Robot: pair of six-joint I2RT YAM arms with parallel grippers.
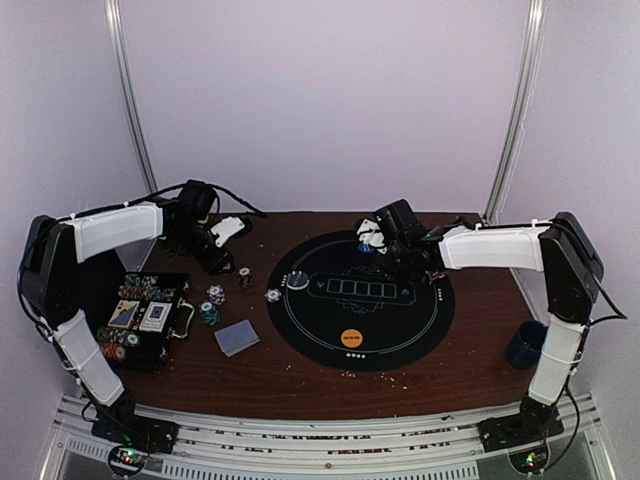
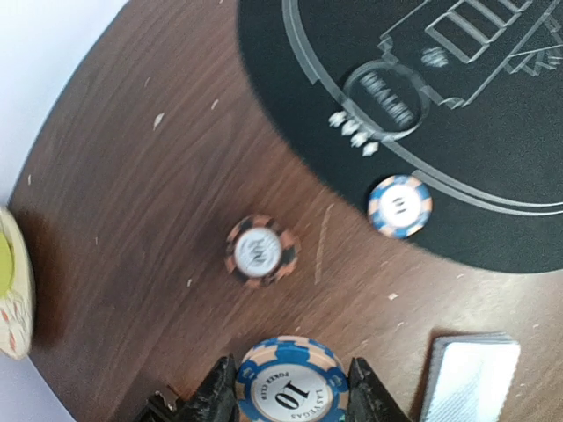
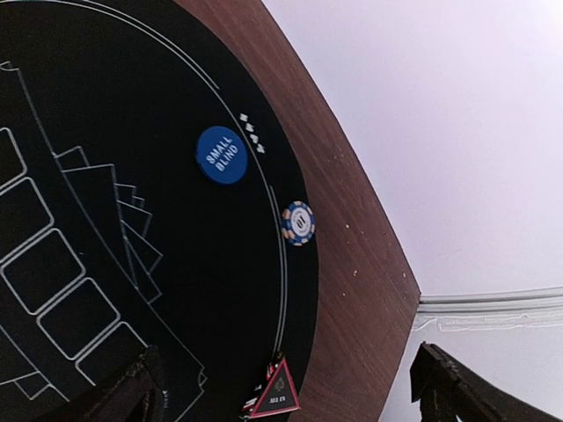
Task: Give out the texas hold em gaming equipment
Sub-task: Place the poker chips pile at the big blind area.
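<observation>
Left fingers (image 2: 214,397) pinch a blue-and-white chip (image 2: 290,382) over the bench (image 2: 132,220). Beneath lie an orange-black chip (image 2: 261,252) on bare wood, a card deck (image 2: 471,378) nearby and a blue chip (image 2: 399,206) at the edge of the black mat (image 2: 457,132). Right fingers (image 3: 123,396) stand spread over the mat's far side, near the blue disc (image 3: 221,155) and a striped chip (image 3: 298,223). Chip case (image 1: 150,315) sits left, mug (image 1: 525,345) right.

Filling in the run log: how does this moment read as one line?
left gripper: shut on blue chip | right gripper: open, above black mat | small blind button: on mat
</observation>
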